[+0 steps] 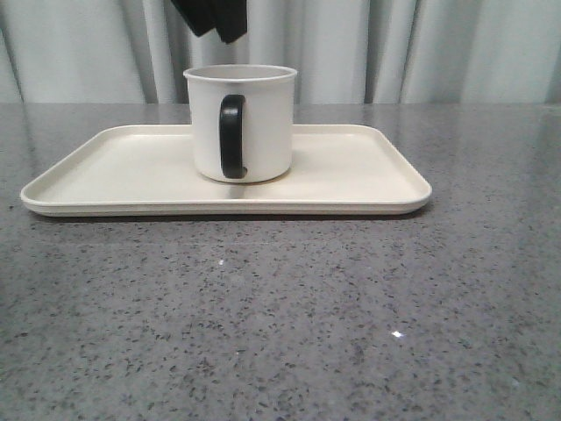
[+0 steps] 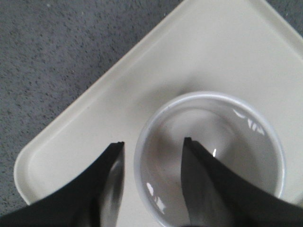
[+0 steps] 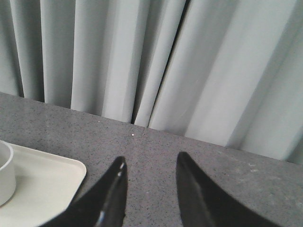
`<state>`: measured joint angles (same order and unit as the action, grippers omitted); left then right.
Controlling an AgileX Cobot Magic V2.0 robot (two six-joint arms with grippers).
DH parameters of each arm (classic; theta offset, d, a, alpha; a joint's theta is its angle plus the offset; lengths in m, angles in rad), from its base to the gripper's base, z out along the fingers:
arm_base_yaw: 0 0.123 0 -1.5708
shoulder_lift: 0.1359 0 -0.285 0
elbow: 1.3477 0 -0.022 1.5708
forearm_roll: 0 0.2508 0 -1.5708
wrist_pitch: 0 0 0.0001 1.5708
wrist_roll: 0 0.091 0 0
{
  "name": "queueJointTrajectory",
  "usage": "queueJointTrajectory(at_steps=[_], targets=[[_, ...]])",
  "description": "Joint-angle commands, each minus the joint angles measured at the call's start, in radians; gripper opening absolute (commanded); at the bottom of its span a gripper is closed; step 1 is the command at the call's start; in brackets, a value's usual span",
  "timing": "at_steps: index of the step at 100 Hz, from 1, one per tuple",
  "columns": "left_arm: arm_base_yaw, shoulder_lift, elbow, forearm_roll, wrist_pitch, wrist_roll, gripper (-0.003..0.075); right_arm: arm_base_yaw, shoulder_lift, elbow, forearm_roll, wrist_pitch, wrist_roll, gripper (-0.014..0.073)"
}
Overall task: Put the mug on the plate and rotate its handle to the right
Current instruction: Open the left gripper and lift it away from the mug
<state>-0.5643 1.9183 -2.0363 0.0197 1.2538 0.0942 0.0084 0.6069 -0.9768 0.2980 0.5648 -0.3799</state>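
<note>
The white mug [image 1: 254,123] stands upright near the middle of the cream plate [image 1: 351,175]. Its black handle [image 1: 231,136] faces the front camera. My left gripper [image 1: 216,37] hangs open just above the mug's rim, not touching it. In the left wrist view, the left gripper [image 2: 154,141] straddles the near wall of the mug [image 2: 213,142] from above, one finger over the plate [image 2: 118,94] and one over the mug's hollow. The handle is hidden in that view. My right gripper [image 3: 151,157] is open and empty over bare table, off the plate's [image 3: 47,179] corner.
The grey speckled table [image 1: 280,316] stretches in front of and around the plate. A pale curtain [image 1: 438,48] closes off the back edge. The mug's side [image 3: 4,172] shows at the edge of the right wrist view.
</note>
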Motion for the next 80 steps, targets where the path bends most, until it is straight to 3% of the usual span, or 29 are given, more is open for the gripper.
queueJointTrajectory(at_steps=[1, 49, 80], targets=[[-0.001, -0.092, -0.063, 0.014, 0.01, -0.004, 0.0295, 0.0, 0.01, -0.023, -0.001, -0.07, -0.006, 0.0279], [0.009, -0.416, -0.072, 0.279, 0.01, -0.102, 0.0295, 0.0, 0.01, -0.023, -0.001, -0.071, -0.006, 0.0279], [0.173, -0.727, 0.121, 0.279, 0.01, -0.103, 0.0293, 0.0, 0.01, -0.023, -0.001, -0.071, -0.006, 0.0279]])
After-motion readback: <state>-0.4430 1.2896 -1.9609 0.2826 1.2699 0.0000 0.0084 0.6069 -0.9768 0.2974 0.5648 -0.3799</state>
